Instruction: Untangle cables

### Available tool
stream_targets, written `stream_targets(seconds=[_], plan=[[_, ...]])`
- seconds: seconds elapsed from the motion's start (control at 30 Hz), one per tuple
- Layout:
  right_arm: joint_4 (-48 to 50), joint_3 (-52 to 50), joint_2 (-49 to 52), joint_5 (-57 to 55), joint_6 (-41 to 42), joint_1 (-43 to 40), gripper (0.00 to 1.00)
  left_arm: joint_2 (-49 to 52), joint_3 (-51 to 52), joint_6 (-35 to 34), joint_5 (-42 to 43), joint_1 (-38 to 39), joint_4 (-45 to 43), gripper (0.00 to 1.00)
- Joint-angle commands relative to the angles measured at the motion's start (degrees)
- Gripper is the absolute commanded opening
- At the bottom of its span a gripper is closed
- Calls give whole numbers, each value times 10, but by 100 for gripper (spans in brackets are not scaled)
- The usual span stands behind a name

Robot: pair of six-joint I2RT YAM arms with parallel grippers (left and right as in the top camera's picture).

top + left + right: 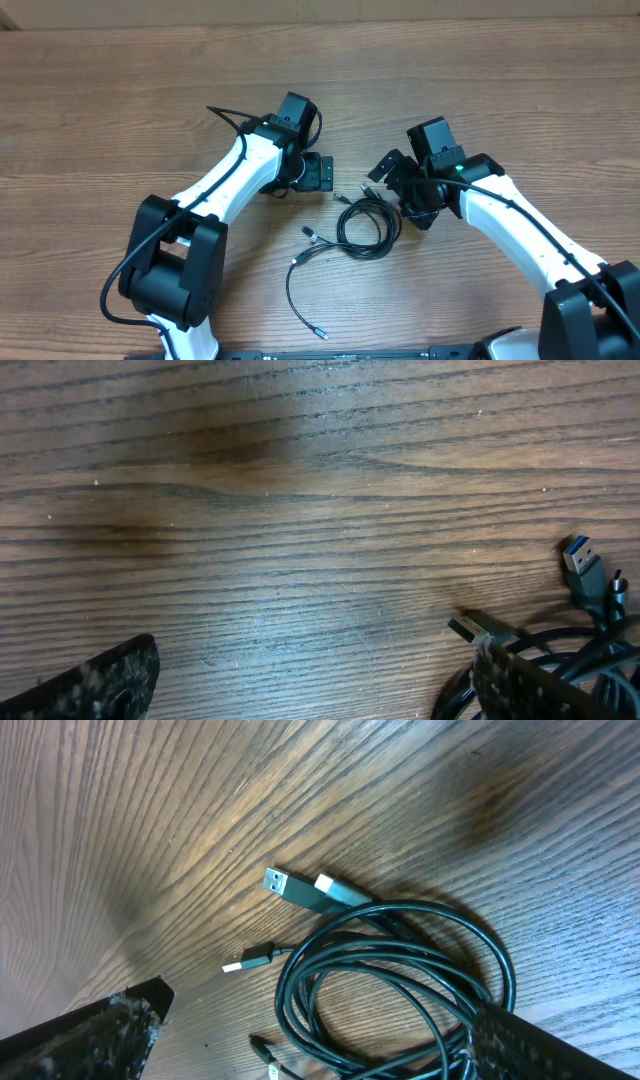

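On the wooden table, the left gripper and the right gripper both have their fingers spread wide and hold nothing. The cables lie coiled between them, just beside the right one. A silver-tipped USB plug sticks out of the coil.

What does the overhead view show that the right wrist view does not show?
Only overhead: the left arm, the right arm and a loose cable trailing away from the coil. Only right wrist: a flat USB plug, close enough to recognise. Both: that coil on the wooden table.
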State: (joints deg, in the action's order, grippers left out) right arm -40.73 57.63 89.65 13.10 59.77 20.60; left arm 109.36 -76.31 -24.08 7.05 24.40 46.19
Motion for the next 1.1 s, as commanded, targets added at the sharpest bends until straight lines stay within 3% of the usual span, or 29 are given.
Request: stream_targets(seconds=[0.0, 0.63, 0.87, 1.07], plan=[[2, -3, 0, -1, 2, -4, 100, 0, 0, -3, 0, 4, -2, 100], [2, -3, 0, -2, 2, -4, 100, 0, 0, -2, 0, 4, -3, 99], [2, -3, 0, -2, 2, -4, 100, 0, -1, 74, 85, 3, -41, 98], [2, -3, 0, -2, 2, -4, 100, 0, -1, 74, 91, 5, -73, 93]])
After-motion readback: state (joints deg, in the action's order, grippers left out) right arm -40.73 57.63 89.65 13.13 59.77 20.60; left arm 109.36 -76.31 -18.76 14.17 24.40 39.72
